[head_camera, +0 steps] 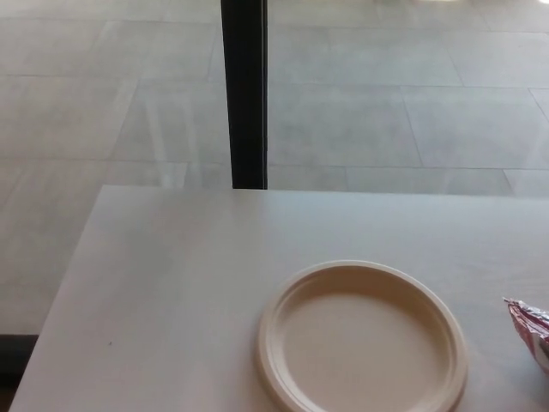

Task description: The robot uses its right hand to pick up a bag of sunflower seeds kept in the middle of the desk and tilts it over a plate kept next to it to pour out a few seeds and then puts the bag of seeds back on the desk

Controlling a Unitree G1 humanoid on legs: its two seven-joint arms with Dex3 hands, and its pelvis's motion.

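A cream round plate (363,339) lies on the white desk (189,283), low in the head view and right of centre, with nothing on it. Only a corner of the red and white seed bag (530,330) shows at the right edge, lying on the desk just right of the plate; the rest of it is cut off. Neither of my hands nor any arm shows in the picture.
The desk's far edge runs across the middle of the view and its left edge slants down to the bottom left corner. Beyond it stands a black vertical post (244,94) before a grey tiled floor (386,103).
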